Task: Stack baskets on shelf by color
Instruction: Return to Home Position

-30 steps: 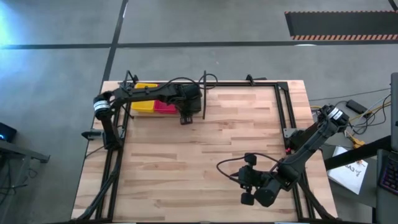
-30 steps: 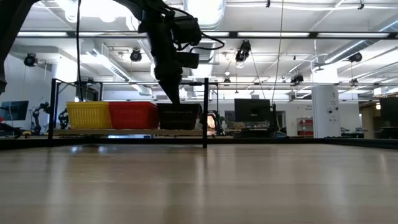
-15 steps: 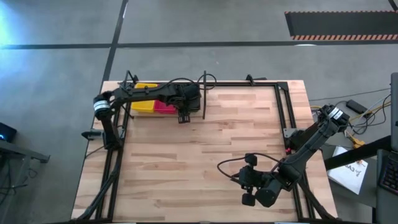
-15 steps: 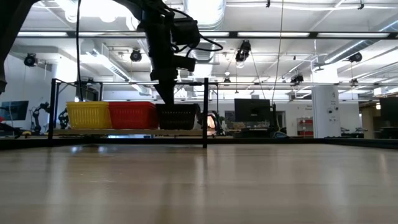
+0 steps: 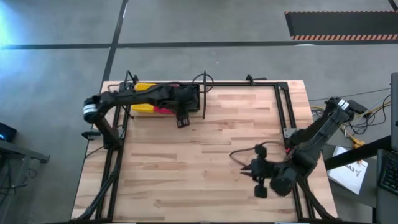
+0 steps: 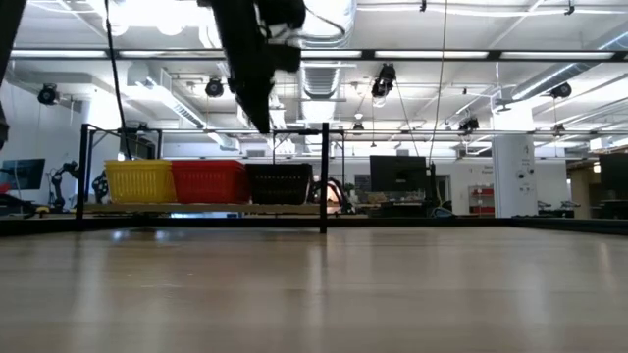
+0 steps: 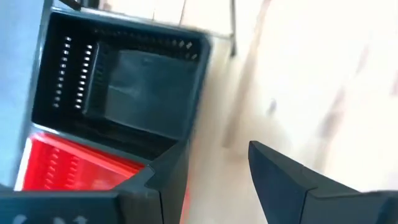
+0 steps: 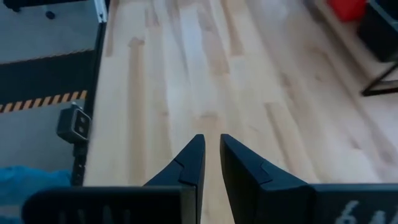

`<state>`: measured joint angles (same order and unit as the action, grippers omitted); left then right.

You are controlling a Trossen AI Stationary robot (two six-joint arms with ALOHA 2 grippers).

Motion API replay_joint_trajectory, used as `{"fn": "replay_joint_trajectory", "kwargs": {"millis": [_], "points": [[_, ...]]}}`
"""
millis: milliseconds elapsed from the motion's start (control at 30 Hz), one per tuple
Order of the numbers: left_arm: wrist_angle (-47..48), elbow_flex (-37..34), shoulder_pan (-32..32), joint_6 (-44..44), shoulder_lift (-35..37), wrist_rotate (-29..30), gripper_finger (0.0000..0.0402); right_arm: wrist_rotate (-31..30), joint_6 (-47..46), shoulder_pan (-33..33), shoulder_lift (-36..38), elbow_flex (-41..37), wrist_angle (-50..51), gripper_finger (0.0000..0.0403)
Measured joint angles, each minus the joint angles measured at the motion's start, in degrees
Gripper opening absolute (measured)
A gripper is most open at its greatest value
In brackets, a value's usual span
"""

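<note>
Three baskets stand side by side on the shelf [image 6: 196, 208] at the table's far left: yellow [image 6: 139, 181], red [image 6: 210, 181] and black [image 6: 280, 183], each resting on its bottom. My left gripper [image 6: 261, 120] hangs open above the black basket [image 7: 124, 81], slanting down, with nothing between its fingers [image 7: 273, 168]; the red basket [image 7: 68, 168] shows beside it. My right gripper [image 5: 254, 173] hovers shut over the table's near right part, holding nothing [image 8: 211, 155].
Thin black posts [image 6: 324, 176] and rods frame the shelf. Black rails [image 5: 286, 112] run along the table's edges. Bare wooden tabletop [image 5: 205, 155] lies between the two arms. Cables loop over both wrists.
My left gripper has risen from just over the black basket's rim to well above it, rolling a little, its fingers still open. The black basket stays on the shelf. My right gripper has drawn back toward the table's right edge and gone up slightly.
</note>
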<state>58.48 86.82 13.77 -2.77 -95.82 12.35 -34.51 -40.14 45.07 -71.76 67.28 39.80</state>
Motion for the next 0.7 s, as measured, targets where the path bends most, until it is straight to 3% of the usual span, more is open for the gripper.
{"fn": "replay_joint_trajectory", "kwargs": {"millis": [200,433,567,700], "points": [[-2.7,-0.2,-7.5,15.0,5.6,0.0,0.0153,1.6,1.3,-0.1,15.2,-8.9,1.5,0.0025],[-14.8,-1.3,-18.3,21.1,7.8,0.6,0.0153,5.9,-7.6,-0.4,35.2,-23.8,-0.6,0.0009],[-22.4,-2.4,-23.2,22.1,7.7,1.6,0.0153,8.2,-7.8,-0.5,42.3,-33.6,-15.3,0.0008],[-27.9,-2.9,-26.7,24.6,7.5,3.7,0.0153,9.6,-2.3,-1.7,44.5,-43.4,-36.5,0.0008]]}}
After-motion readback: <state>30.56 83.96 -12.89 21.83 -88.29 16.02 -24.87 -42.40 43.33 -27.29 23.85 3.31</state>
